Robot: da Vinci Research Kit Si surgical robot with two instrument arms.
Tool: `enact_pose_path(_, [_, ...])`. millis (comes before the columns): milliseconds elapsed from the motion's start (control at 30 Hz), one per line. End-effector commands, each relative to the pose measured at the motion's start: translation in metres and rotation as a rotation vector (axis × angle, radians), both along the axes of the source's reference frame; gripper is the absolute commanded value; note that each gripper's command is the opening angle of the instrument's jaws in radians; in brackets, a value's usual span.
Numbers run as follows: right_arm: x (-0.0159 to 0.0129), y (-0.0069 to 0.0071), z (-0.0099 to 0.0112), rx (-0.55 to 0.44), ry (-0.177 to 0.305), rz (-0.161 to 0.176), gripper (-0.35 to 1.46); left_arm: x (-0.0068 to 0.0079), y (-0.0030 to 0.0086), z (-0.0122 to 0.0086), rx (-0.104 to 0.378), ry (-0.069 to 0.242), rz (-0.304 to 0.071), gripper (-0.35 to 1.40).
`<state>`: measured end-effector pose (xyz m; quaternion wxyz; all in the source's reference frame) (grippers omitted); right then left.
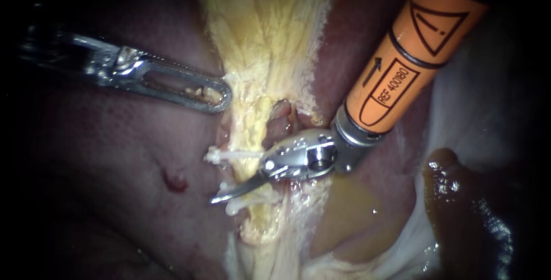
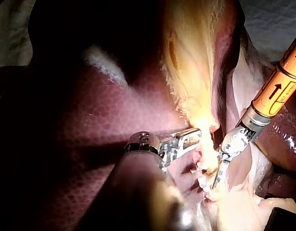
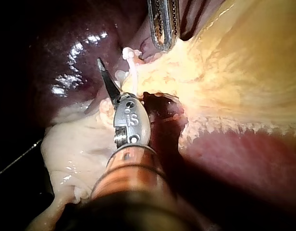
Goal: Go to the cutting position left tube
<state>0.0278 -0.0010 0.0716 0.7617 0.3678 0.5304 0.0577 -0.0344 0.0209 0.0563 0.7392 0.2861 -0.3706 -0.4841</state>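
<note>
Left tube (image 1: 245, 136), soft pale-yellow strand, runs 12 to 6 at centre, two white plastic clips (image 1: 221, 155) on it. Your orange-shafted right instrument (image 1: 232, 193) lays one blade between them; spread can't be told. Likely slick, tearable: cut mid-gap. Slotted steel left instrument (image 1: 215, 93), at 10, clamps yellow fat (image 1: 264, 39).

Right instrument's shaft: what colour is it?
Orange with black lines. The shaft shows best in the endoscope view.

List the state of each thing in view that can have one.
Tube: clipped, seemingly uncut.
Clips: two, shut on tube.
Left instrument: shut on yellow tissue.
Right instrument: tip between clips, at tube.
</note>
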Motion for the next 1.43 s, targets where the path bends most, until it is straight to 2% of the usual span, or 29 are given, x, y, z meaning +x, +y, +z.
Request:
enact_pose_path(33, [0.0,-0.0001,-0.0004,0.006,0.002,-0.007,1.42,0.0001,0.0,0.0,0.0,-0.001,0.001,-0.35])
enact_pose_path(200, [0.0003,-0.0011,-0.002,0.022,0.026,-0.023,1.42,0.0002,0.0001,0.0,0.0,-0.002,0.002,-0.35])
enact_pose_path(467, [0.0008,-0.002,-0.0038,0.032,0.04,-0.028,1.44,0.0003,0.0001,0.0001,0.0,-0.002,0.003,-0.35])
enact_pose_path(1433, [0.0008,-0.0019,-0.0039,0.035,0.045,-0.026,1.44,0.0003,0.0001,0.0001,0.0,-0.002,0.002,-0.35])
